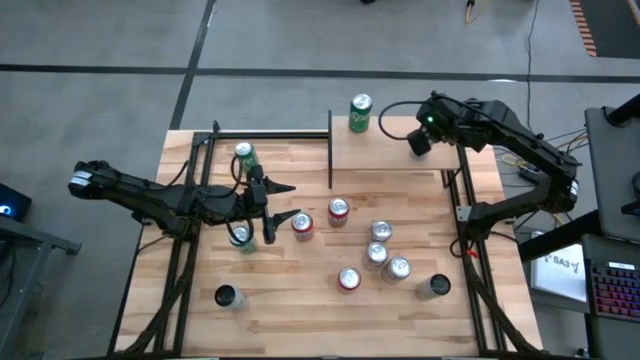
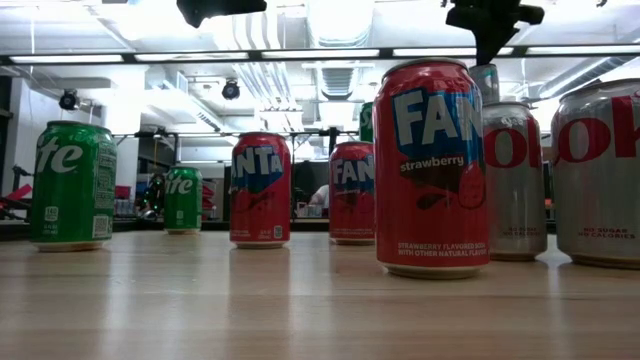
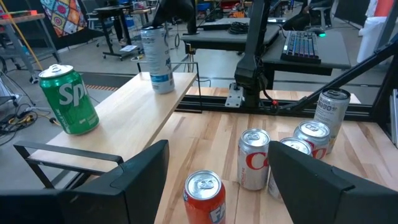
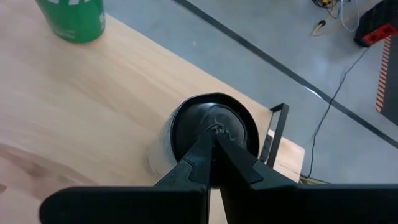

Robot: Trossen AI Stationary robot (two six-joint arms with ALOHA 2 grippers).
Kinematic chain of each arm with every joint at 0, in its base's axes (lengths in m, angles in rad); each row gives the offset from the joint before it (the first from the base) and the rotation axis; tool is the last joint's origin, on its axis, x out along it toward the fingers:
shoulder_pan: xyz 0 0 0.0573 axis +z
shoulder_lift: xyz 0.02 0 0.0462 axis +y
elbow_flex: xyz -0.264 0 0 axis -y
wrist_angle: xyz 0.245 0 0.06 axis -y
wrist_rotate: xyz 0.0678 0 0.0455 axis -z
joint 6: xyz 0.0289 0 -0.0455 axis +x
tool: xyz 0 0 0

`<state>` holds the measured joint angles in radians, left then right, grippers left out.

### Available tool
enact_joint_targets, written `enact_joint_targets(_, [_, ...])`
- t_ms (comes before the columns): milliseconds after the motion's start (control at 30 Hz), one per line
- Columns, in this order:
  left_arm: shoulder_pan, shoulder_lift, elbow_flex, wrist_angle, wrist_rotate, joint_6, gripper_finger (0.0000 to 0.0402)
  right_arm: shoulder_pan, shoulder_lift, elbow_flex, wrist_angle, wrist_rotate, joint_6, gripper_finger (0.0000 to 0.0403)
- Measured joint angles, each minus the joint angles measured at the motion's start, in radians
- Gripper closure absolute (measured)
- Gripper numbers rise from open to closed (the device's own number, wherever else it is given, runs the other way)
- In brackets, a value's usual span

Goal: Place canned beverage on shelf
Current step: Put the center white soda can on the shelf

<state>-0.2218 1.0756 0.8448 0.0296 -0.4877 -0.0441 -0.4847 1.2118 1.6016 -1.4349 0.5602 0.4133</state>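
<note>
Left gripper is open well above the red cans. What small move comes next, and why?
Probably keep the left gripper still, well above the red can. Its fingers stand open, and that can sits on the table well below them, not yet between them. The right gripper hangs shut over a can standing on the shelf.

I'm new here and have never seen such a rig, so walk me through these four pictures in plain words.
This is a robot with two dark arms, each ending in a two-finger gripper. One picture looks down from overhead, one looks level across the table top, and two come from cameras on the wrists. On the table stand loose soda cans: red, silver and green. The small shelf at one corner carries a green can and a dark-topped can. The right gripper is shut over that dark top; contact is unclear. The left gripper is open and empty, well above the red cans.
</note>
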Motion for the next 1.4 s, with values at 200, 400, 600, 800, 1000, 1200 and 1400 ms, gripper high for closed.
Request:
enact_joint_targets(200, [0.000,0.000,0.000,0.000,0.000,0.000,0.0141,0.000,-0.002,0.001,-0.026,0.000,0.032,0.0390])
enact_joint_targets(400, [0.000,0.000,0.000,0.000,0.000,0.000,0.0141,0.000,-0.007,0.001,-0.032,-0.013,0.036,0.0390])
enact_joint_targets(600, [0.000,0.000,0.000,0.000,0.000,0.000,0.0141,0.000,-0.016,0.001,-0.046,-0.035,0.048,0.0390])
enact_joint_targets(800, [0.000,0.000,0.000,0.000,0.000,0.000,0.0141,0.006,-0.024,-0.002,-0.040,0.006,0.037,0.0390])
enact_joint_targets(1000, [0.000,0.000,0.000,0.000,0.000,0.000,0.0141,0.006,-0.025,-0.003,-0.033,0.057,0.031,0.0390])
enact_joint_targets(1200, [0.000,0.000,0.000,0.000,0.000,0.000,0.0141,0.006,-0.016,-0.003,-0.029,0.060,0.031,0.0390])
enact_joint_targets(1400, [0.000,0.000,0.000,0.000,0.000,-0.003,0.0141,0.006,-0.017,-0.002,-0.033,0.024,0.061,0.0390])
